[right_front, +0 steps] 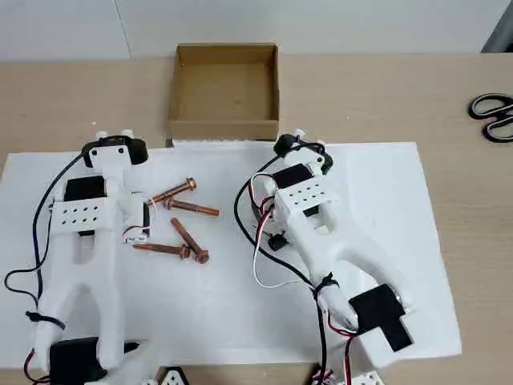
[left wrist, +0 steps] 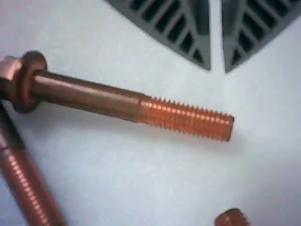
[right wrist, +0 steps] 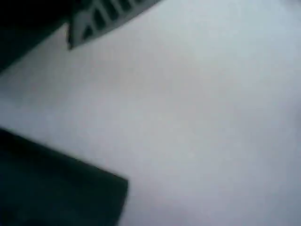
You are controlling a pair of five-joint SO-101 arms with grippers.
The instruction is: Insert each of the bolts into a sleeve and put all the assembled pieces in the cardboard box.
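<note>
Several copper bolts lie loose on the white paper between the two arms, among them one beside my left arm and one farther back. My left gripper hangs low over the paper just past the threaded end of a bolt; its dark ribbed fingertips stand almost together with nothing between them. In the high view that gripper sits at the left end of the bolts. The cardboard box stands open behind the paper. My right gripper is folded down near the paper's far edge, just in front of the box.
The white paper covers the middle of the wooden table. Black scissors lie at the far right. The right wrist view looks at paper from very close, with something black at the lower left.
</note>
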